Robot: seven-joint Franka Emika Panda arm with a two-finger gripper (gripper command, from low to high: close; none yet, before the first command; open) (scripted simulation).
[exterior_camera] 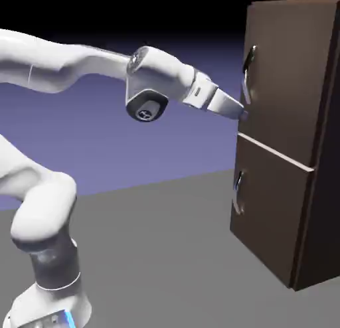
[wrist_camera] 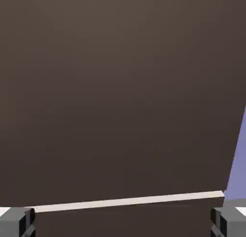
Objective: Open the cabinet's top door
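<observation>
Tool [exterior_camera: 243, 113] spread wide, empty, nosed up to the top door [exterior_camera: 282, 74] just below its silver handle [exterior_camera: 247, 76], probably lining up to grab; contact unclear.

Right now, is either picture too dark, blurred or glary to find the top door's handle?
Exterior view: sharp and evenly lit, the top door's silver handle plain beside the gripper. Hand view: sharp, no glare, but filled with dark wood and one pale seam line; no handle shows.

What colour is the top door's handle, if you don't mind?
Silver; the handle on the top door shows best in the exterior view.
</observation>
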